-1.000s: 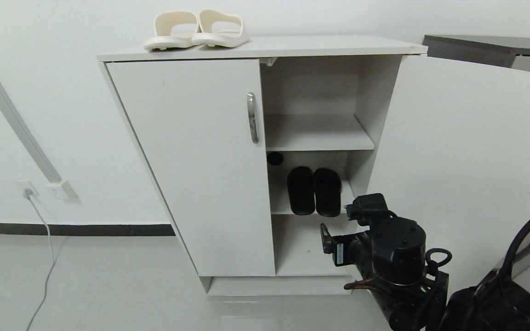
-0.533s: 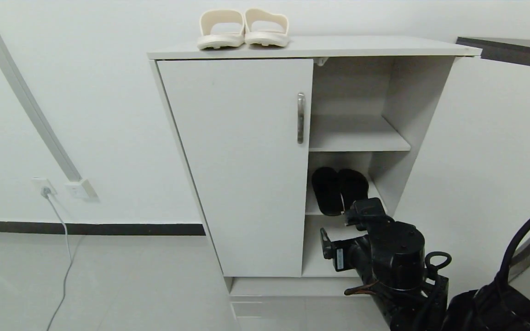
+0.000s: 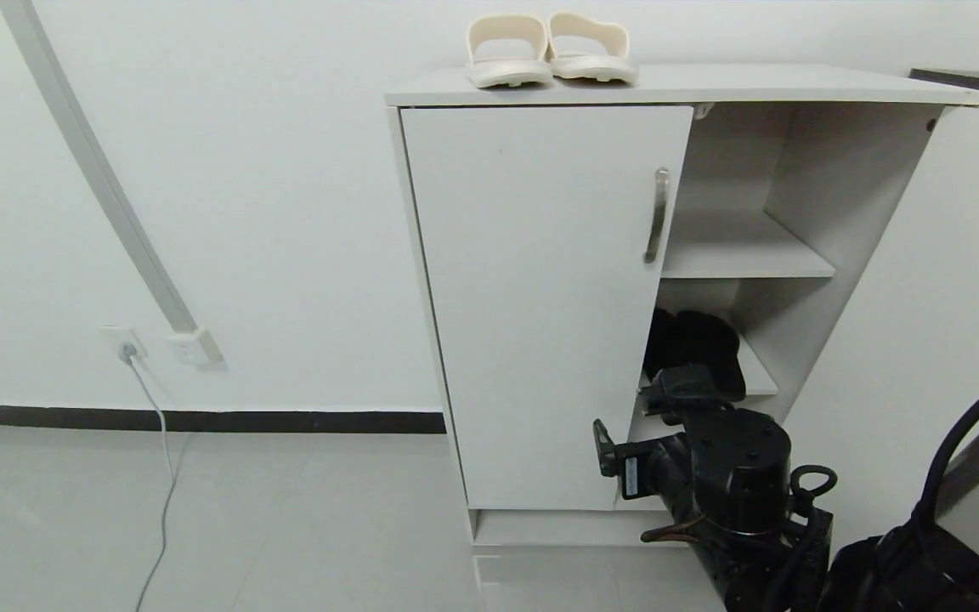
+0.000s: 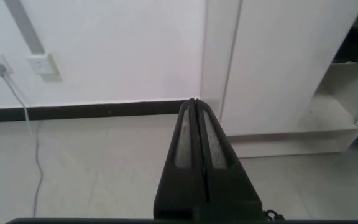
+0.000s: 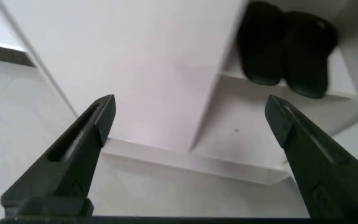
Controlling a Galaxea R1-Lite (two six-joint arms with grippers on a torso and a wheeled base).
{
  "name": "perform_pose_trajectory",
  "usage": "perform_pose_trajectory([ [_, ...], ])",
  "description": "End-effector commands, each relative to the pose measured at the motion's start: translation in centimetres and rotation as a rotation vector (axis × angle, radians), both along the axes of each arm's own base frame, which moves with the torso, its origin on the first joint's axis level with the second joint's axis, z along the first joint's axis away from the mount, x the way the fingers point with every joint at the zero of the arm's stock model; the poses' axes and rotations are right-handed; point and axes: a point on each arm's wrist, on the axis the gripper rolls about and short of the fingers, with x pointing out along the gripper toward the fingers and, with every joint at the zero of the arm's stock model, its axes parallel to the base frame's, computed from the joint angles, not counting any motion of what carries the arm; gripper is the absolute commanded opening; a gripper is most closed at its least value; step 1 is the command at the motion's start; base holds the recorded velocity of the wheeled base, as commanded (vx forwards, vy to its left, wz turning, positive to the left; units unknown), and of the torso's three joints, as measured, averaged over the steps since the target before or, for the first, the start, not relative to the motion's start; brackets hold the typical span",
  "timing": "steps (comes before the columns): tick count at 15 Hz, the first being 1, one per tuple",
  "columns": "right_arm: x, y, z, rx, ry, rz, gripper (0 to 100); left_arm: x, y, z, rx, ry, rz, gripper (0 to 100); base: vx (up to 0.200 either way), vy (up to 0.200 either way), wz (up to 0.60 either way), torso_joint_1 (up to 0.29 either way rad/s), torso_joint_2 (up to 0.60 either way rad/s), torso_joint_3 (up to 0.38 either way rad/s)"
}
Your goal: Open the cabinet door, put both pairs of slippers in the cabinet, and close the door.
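A white cabinet [image 3: 685, 85] stands against the wall. Its left door [image 3: 540, 297] is shut, with a metal handle [image 3: 656, 215]; its right door [image 3: 948, 323] is swung wide open. A cream pair of slippers [image 3: 549, 49] lies on the cabinet top. A black pair of slippers [image 3: 698, 342] [image 5: 288, 43] rests on the middle shelf, partly hidden by the left door's edge and my right arm [image 3: 727, 467]. My right gripper [image 5: 190, 104] is open and empty, low in front of the cabinet's open side. My left gripper [image 4: 196, 104] is shut on nothing, above the floor left of the cabinet.
A wall socket [image 3: 124, 348] with a grey cable [image 3: 162, 476] trailing over the floor sits left of the cabinet. A grey conduit [image 3: 90, 161] runs slanting up the wall. Bare tiled floor [image 3: 200, 527] lies to the left. The upper shelf [image 3: 736, 251] holds nothing.
The whole head picture has shifted, so the camera moved: the cabinet now stands farther right in it, and the left door's edge hides more of the black slippers. My right arm keeps its pose.
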Motion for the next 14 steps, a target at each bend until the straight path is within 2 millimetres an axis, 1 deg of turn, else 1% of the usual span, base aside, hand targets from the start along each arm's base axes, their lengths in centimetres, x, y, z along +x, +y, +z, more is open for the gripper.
perform_pose_trajectory([
  [1,0.13,0.22,-0.48,-0.001,0.0,0.003,100,0.01,0.0,0.0,-0.002,0.002,0.001,0,0.0,0.0,0.0,0.0,0.0,0.0],
  [14,0.05,0.29,-0.44,0.002,-0.025,0.009,100,0.01,0.0,0.0,-0.003,0.002,0.002,0,0.0,0.0,0.0,0.0,0.0,0.0],
])
